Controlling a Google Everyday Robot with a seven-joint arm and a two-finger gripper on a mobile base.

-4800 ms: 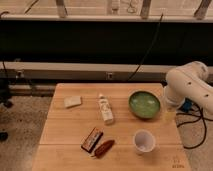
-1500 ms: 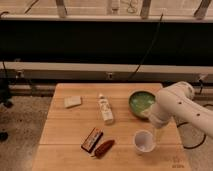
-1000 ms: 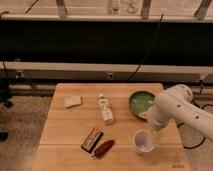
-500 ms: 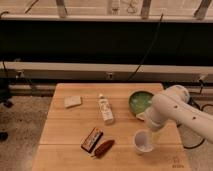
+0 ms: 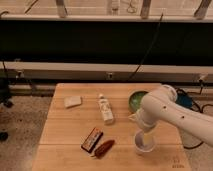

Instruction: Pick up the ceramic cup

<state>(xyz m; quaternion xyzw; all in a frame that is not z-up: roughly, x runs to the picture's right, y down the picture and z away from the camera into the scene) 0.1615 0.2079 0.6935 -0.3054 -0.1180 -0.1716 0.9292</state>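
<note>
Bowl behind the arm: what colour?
Green bowl, camera view; gripper is at the ceramic cup.

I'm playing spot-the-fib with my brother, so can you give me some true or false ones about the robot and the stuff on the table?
1. The gripper is right over the ceramic cup. True.
2. The green bowl sits at the left edge of the table. False: it is on the right side, partly hidden behind the arm.
3. The white bottle lies near the middle of the table. True.
4. The ceramic cup is stacked inside the green bowl. False: it stands on the table by itself, nearer the front edge than the bowl.
</note>
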